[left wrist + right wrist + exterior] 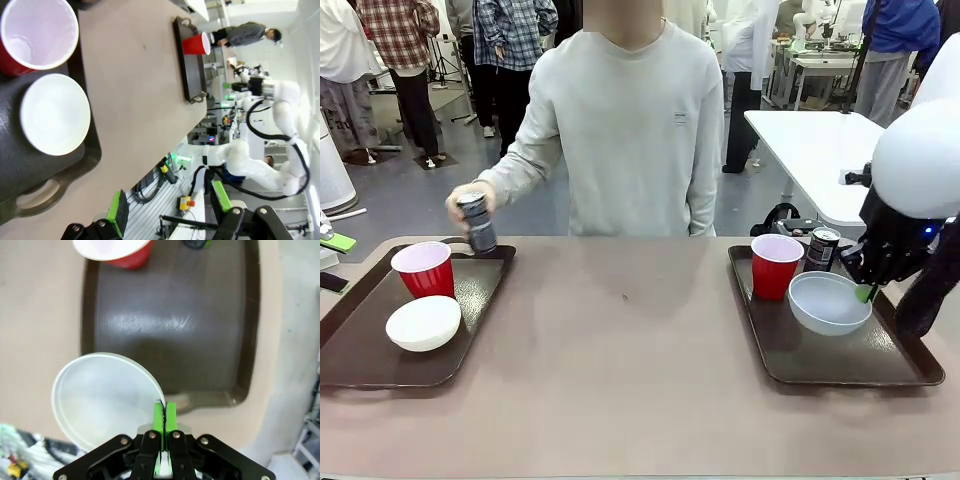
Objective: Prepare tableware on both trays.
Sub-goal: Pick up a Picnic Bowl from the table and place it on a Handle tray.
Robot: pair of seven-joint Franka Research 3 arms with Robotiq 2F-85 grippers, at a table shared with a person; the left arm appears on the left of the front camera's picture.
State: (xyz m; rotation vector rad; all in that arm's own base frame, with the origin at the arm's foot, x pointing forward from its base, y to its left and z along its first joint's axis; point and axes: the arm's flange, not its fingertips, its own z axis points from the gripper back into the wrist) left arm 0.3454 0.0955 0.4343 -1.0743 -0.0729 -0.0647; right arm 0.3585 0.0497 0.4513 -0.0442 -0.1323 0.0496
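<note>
On the right tray (840, 362) stand a red cup (776, 265) and a dark can (821, 249). My right gripper (865, 292) is shut on the rim of the grey-white bowl (829, 302) over that tray. In the right wrist view its fingers (159, 415) pinch the bowl (107, 397) edge above the tray (175, 340). The left tray (360, 360) holds a red cup (423, 268) and a cream-white bowl (423, 322). A person's hand holds a second can (477, 222) at that tray's far edge. My left gripper (169, 205) hangs open, apart from the bowl (55, 114) and cup (37, 32).
The person stands at the far side of the brown table (630, 340), whose middle is bare between the trays. A white table (815, 150) stands behind at the right. A green-edged object (335, 242) lies beyond the left tray.
</note>
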